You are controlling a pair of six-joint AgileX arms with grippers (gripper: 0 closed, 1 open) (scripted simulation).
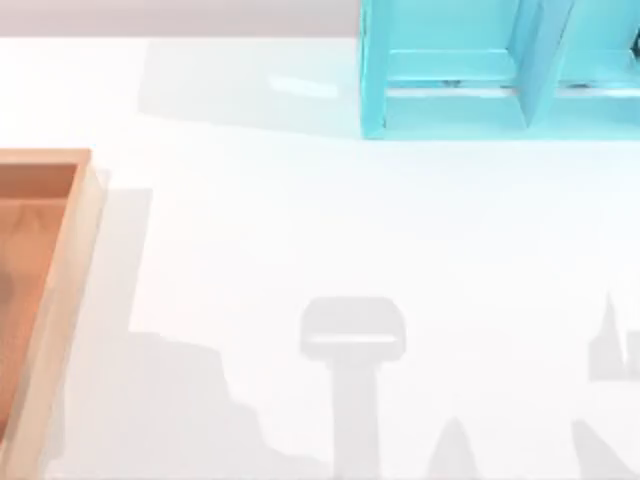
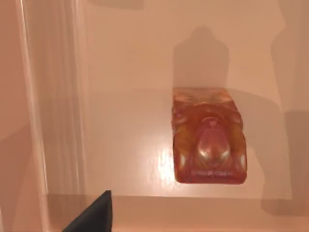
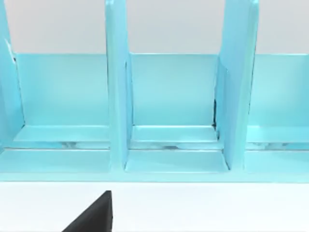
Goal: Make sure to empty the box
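The box [image 1: 72, 280], a shallow wooden tray with a light tan rim and an orange-brown floor, lies at the table's left edge, partly cut off. In the left wrist view its floor [image 2: 130, 58] and one thick wall [image 2: 53, 96] are seen from close above. A glossy orange-red block [image 2: 208, 137] lies flat on that floor, apart from the wall. My left gripper [image 2: 94, 216] hovers over the box, with just a dark tip in the picture. A dark tip of my right gripper [image 3: 94, 215] shows over the white table, facing the shelf.
A turquoise blue shelf unit [image 1: 470, 70] with upright dividers stands at the table's back right. The right wrist view looks straight into its compartments [image 3: 171, 96]. Grey arm shadows [image 1: 352, 340] fall on the white table near the front.
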